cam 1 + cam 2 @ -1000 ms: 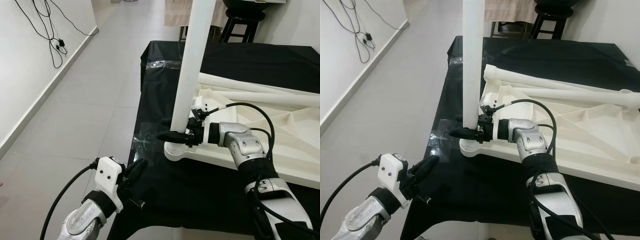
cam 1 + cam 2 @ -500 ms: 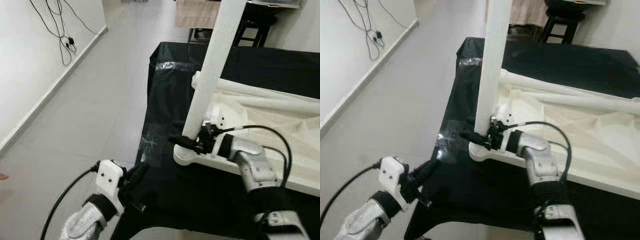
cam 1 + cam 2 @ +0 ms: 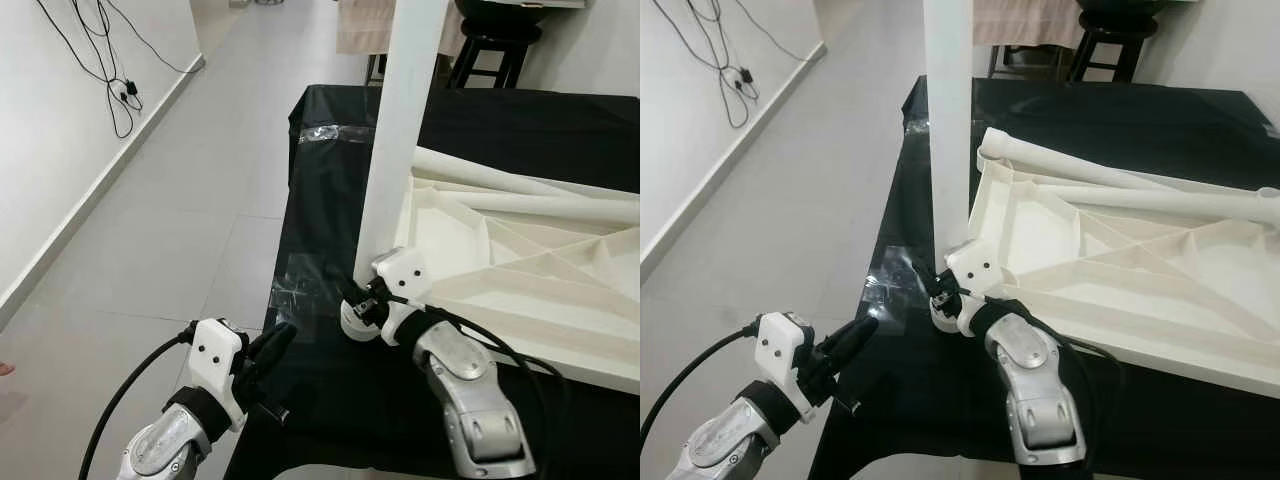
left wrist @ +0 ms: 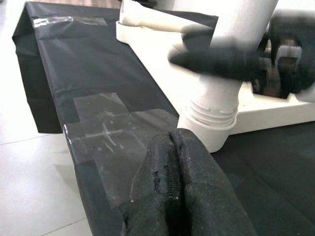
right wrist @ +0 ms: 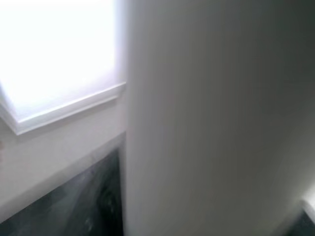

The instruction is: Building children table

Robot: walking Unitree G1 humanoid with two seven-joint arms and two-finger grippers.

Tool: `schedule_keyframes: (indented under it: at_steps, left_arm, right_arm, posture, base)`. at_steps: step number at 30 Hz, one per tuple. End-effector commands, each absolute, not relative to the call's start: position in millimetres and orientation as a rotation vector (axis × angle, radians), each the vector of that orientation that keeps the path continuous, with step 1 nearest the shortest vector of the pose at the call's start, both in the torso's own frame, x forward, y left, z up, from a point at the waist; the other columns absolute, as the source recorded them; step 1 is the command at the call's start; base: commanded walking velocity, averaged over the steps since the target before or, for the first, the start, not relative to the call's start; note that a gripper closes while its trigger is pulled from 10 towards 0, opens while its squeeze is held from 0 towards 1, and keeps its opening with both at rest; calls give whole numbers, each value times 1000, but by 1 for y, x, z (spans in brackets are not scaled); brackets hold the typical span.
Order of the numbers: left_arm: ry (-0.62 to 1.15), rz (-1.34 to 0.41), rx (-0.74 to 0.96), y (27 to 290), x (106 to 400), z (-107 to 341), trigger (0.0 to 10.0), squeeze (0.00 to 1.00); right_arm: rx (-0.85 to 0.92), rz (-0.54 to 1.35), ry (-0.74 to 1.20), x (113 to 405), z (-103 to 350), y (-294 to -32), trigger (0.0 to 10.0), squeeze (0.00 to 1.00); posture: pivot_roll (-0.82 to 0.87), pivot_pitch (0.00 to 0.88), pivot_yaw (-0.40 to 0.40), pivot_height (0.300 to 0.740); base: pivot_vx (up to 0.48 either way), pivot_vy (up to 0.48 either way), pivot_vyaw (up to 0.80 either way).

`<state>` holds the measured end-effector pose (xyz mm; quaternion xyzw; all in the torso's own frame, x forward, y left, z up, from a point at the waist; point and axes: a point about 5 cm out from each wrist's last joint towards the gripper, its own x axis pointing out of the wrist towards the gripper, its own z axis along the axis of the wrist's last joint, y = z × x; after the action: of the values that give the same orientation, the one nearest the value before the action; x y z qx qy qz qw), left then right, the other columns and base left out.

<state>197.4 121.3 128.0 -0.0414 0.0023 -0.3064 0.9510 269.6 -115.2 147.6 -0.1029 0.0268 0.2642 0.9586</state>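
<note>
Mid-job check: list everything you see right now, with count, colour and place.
Upright leg: one, white, standing in the tabletop's near-left corner socket.
Tabletop: one, white, lying underside up on the black cloth.
Loose legs: at least two, white, lying across the tabletop's far side.
Black cloth: one, covering the work table.
Clear tape: patches on the cloth's left edge.
Stool: one, black, beyond the table.
Cables: black, on the left wall.
Right gripper: at the upright leg's base.
Left gripper: fingers shut, at the table's near-left edge.
</note>
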Motion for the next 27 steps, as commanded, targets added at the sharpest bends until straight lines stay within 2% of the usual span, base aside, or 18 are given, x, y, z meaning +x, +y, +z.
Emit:
schedule_keyframes:
  at_steps: [1,4,6,7,8,11,18,19,20,21,27]
  left_arm:
    - [22,-615,-73,122,196,123,10000,0]
    - [24,-619,-79,119,196,122,10000,0]
    - [25,-622,-81,118,196,122,10000,0]
    - [26,-625,-83,117,196,122,10000,0]
    - [26,-625,-83,117,196,122,10000,0]
    - [28,-631,-85,115,196,122,10000,0]
    - [11,-622,-83,115,198,128,10000,0]
    - [7,-621,-86,116,200,130,10000,0]
    - [4,-621,-88,116,201,132,10000,0]
    - [0,-620,-92,118,204,135,10000,0]
    - [10,-629,-96,121,203,135,10000,0]
  right_arm:
    - [-146,587,164,267,130,-117,10000,1000]
    - [-75,907,51,267,157,-110,10000,1000]
    - [-100,958,37,271,162,-114,10000,1000]
    - [-155,1016,31,279,164,-119,10000,0]
    - [-155,1016,31,279,164,-119,10000,0]
    - [-228,1168,53,302,171,-131,10000,0]
    - [-176,1297,91,326,180,-124,10000,0]
    - [-158,1317,101,331,181,-121,1176,0]
    - [-147,1329,108,335,183,-119,1176,0]
    - [-132,1331,122,341,184,-118,0,0]
    - [-101,1315,135,350,185,-125,0,0]
  posture:
    - [45,102,-60,740]
    - [48,94,-59,740]
    - [48,93,-59,740]
    - [52,90,-59,740]
    - [52,90,-59,740]
    - [60,89,-62,740]
    - [86,99,-72,740]
    - [90,105,-71,740]
    - [90,105,-71,740]
    - [87,105,-66,740]
    - [79,98,-62,740]
  base:
    - [0,0,0]
    - [0,0,0]
    - [0,0,0]
    - [0,0,0]
    - [0,0,0]
    - [0,0,0]
    - [0,0,0]
    - [0,0,0]
    - [0,0,0]
    - [0,0,0]
    - [0,0,0]
